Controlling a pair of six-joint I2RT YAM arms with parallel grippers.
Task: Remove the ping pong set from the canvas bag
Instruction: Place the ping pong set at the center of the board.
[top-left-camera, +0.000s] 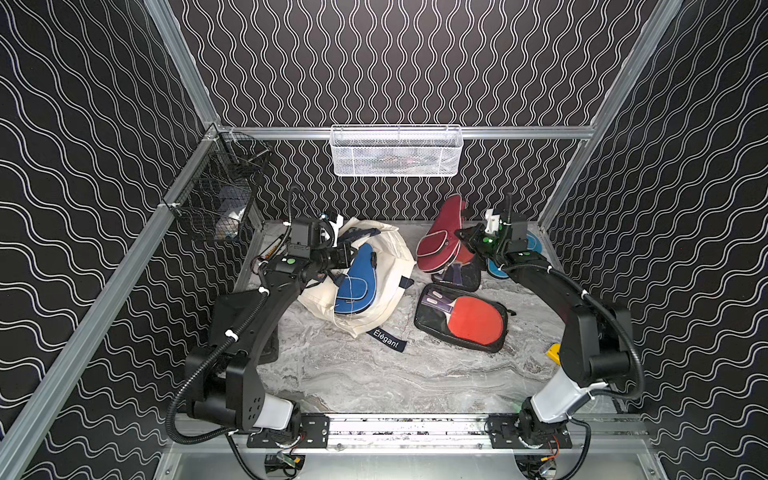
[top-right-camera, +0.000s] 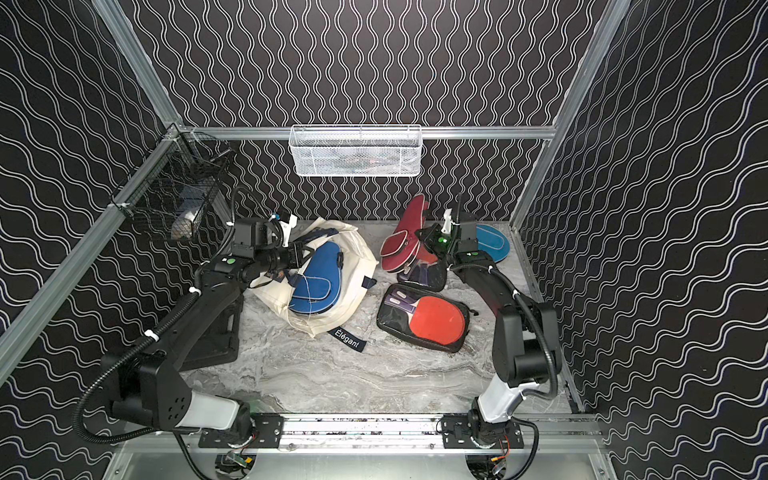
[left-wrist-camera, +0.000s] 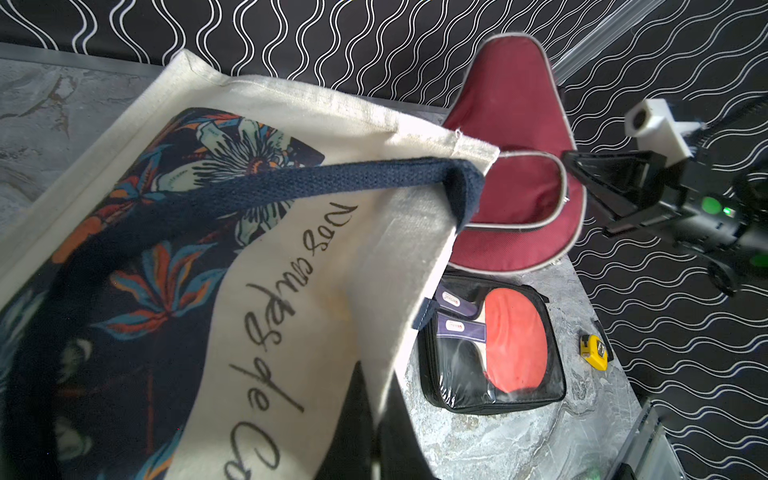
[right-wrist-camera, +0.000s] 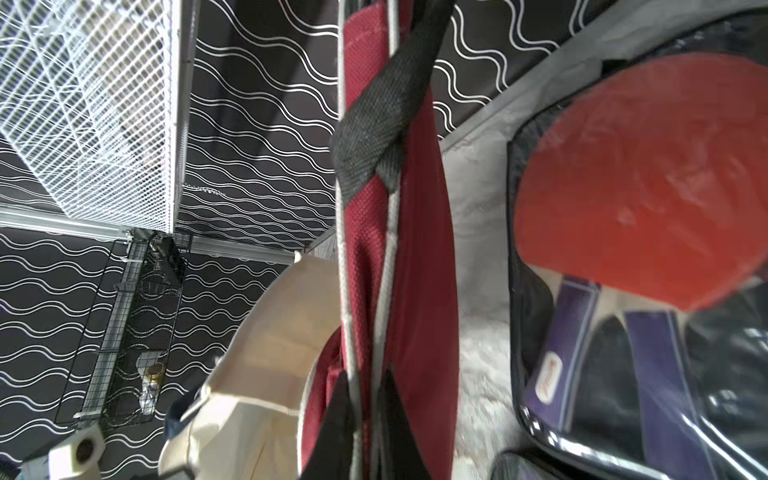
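Right gripper (right-wrist-camera: 365, 409) pinches the maroon cover (right-wrist-camera: 415, 249) at one o'clock; left gripper (top-left-camera: 353, 255) clamps the bag (top-left-camera: 395, 253). Blue cover (top-left-camera: 357, 286) seems light, padded: grip its rim.

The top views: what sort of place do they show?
Most likely a robot test cell: two robot arms mounted on a front rail, an aluminium frame with wavy-patterned black walls, and a marble-look tabletop staged with a canvas bag.

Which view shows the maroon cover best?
Left wrist: nearly the whole maroon cover, one corner behind the bag. Both top views show it small, partly behind the right arm; right wrist shows only its edge, close up.
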